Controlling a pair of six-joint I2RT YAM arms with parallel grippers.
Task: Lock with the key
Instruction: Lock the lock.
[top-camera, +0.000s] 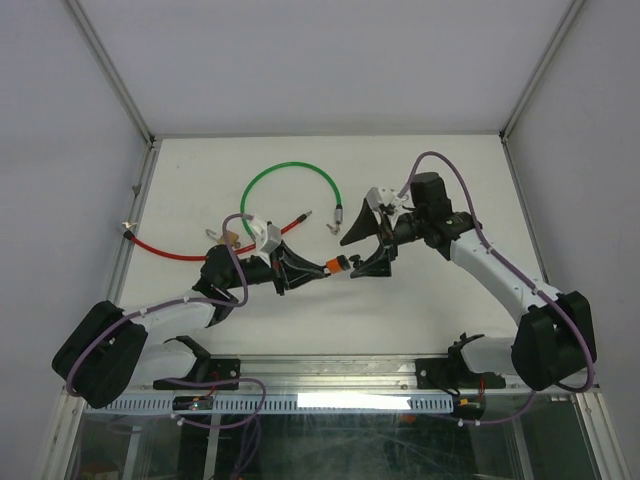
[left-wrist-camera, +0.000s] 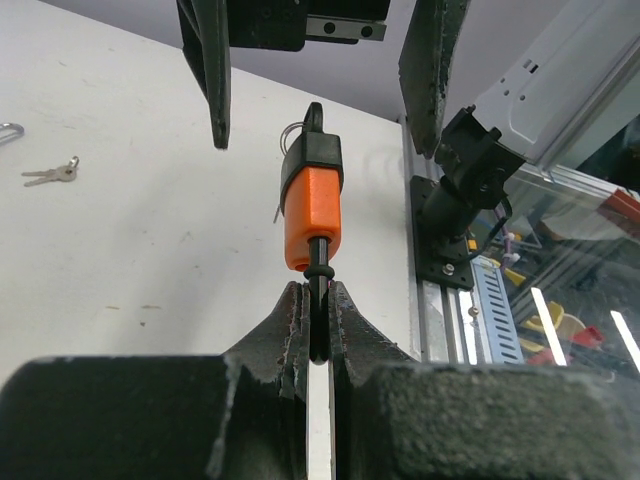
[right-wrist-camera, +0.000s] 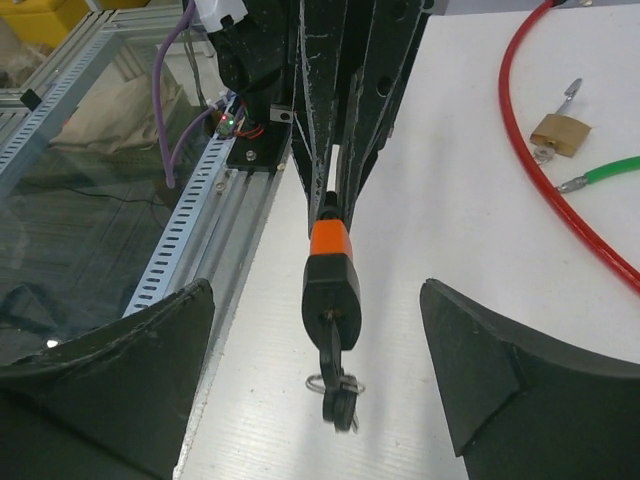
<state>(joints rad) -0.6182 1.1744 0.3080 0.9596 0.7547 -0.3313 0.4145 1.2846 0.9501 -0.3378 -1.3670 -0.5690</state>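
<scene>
While shackle-first in left jaws, orange padlock (left-wrist-camera: 312, 205), key (right-wrist-camera: 338, 403) toward right jaws.

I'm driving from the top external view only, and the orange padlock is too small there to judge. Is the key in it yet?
Observer: Yes. The right wrist view shows the key sticking out of the padlock's black end.
Operator: Is the right gripper holding that key?
Observer: No. The right gripper is wide open around the padlock, touching neither it nor the key.
Operator: What steadies the padlock, then?
Observer: In the left wrist view the left gripper is shut on its thin black shackle.
</scene>
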